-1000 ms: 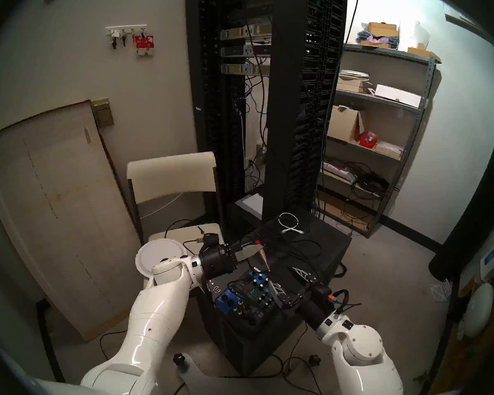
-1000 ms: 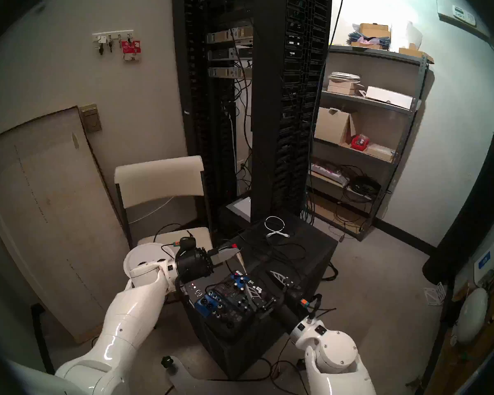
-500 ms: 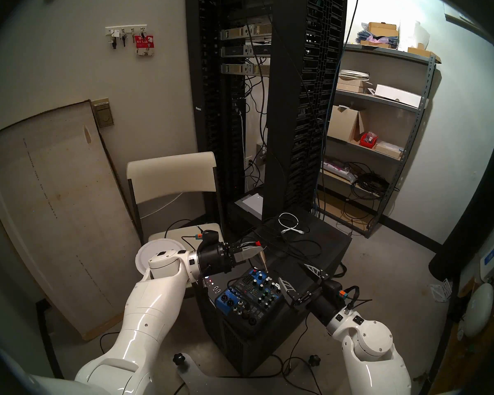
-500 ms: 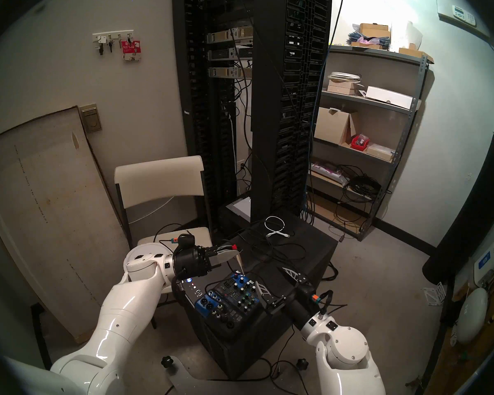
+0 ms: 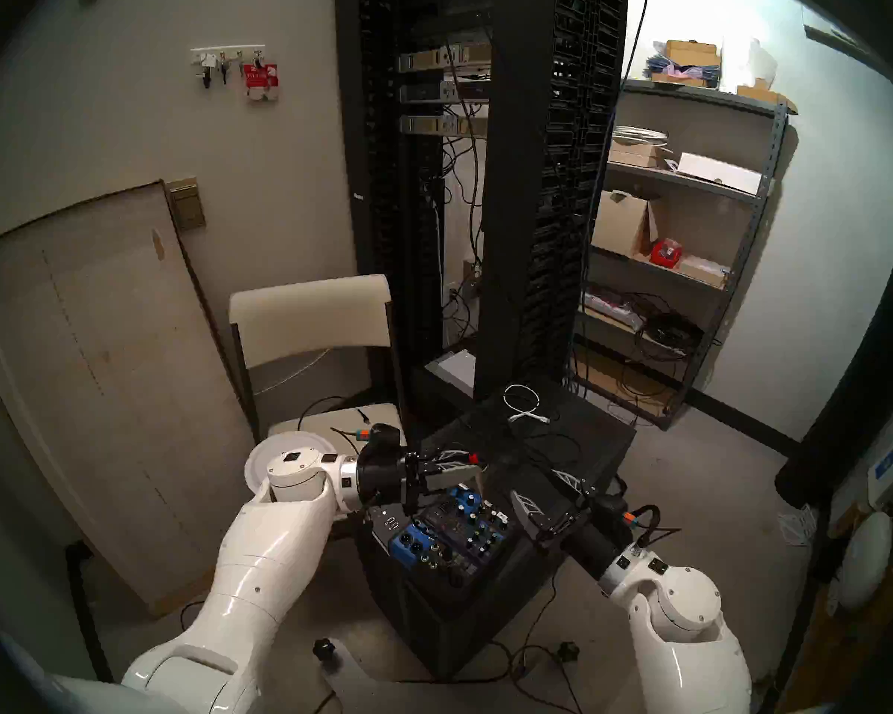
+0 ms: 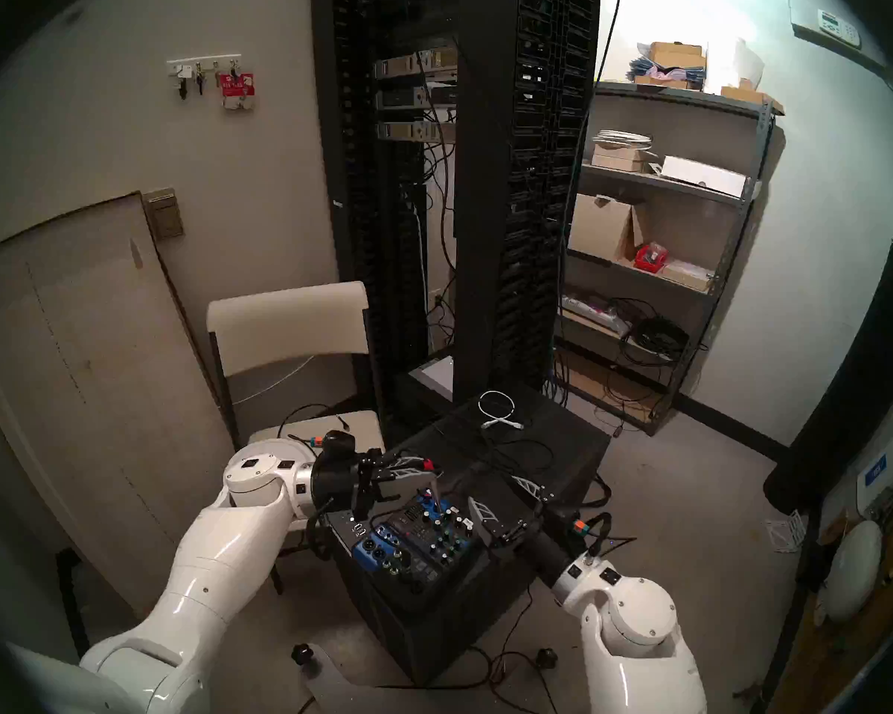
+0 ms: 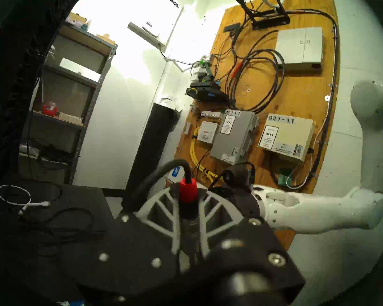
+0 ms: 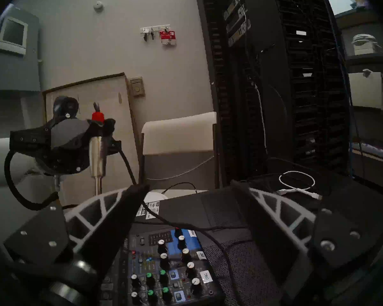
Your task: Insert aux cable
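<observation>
Head views: seen just over the far left corner of the mixer (image 5: pixel 452 535), left gripper (image 5: pixel 473 465) closed on the plug of the aux cable (image 5: pixel 473 459), red band up, silver shaft pointing down toward the mixer's knobs; tip blurred, contact with any socket impossible to tell. Left forearm level, reaching in from the mixer's left. Right gripper (image 5: pixel 550 496) just right of the mixer, fingers spread wide and empty, forearm sloping up from the lower right. White cable (image 5: pixel 524 404) coiled well behind the mixer on the same black cabinet (image 5: pixel 589 440). Left wrist view: fingers (image 7: pixel 161 206) pressed against the red-banded plug (image 7: pixel 188 191) from both sides, black cord arching off to the left; shaft below the band hidden by the gripper body, mixer out of sight. Right wrist view: beyond the mixer (image 8: pixel 175 265), left gripper (image 8: pixel 97 133) clamped on the upright plug (image 8: pixel 96 157), tip cut off behind the right gripper's own near finger (image 8: pixel 111 212); own fingers far apart, holding nothing.
</observation>
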You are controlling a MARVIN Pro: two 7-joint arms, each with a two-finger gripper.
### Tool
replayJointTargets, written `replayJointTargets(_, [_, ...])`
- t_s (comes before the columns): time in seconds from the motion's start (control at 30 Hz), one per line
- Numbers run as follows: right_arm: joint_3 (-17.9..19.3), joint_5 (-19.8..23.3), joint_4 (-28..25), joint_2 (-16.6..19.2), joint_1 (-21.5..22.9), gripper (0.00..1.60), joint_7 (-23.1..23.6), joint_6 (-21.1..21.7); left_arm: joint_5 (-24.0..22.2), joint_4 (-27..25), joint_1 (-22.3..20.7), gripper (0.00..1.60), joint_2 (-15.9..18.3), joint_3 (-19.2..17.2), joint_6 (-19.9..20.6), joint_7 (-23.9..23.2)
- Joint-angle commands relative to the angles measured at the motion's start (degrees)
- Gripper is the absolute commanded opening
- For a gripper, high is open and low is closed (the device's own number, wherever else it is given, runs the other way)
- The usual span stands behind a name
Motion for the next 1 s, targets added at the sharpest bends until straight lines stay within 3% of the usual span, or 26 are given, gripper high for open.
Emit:
replayJointTargets(0.0, [-0.06,1.04,-2.27,0.32,0.32,1.18,1.2,0.58,1.69,0.43,-1.16,0.0,1.48,0.94,-5.84,-0.15])
replayJointTargets(0.3, [0.13,2.11,-5.01,2.12,-1.52,0.92,4.75,2.14,2.68,2.85,-3.65,0.0,2.08,1.68,-8.09,-0.15])
replayJointTargets(0.37, [0.01,2.42,-5.77,2.4,-1.96,0.8,5.62,2.46,2.58,3.03,-4.11,0.0,2.24,2.29,-8.35,-0.15])
replayJointTargets(0.8, [-0.42,2.6,-7.38,2.37,-2.84,0.8,7.08,3.8,0.71,-0.99,-2.97,0.0,4.12,5.97,-7.08,-0.15])
replayJointTargets(0.97, [-1.35,2.4,-7.78,2.11,-2.28,0.91,7.37,3.95,0.68,-1.48,-2.27,0.0,4.53,6.7,-7.08,-0.15])
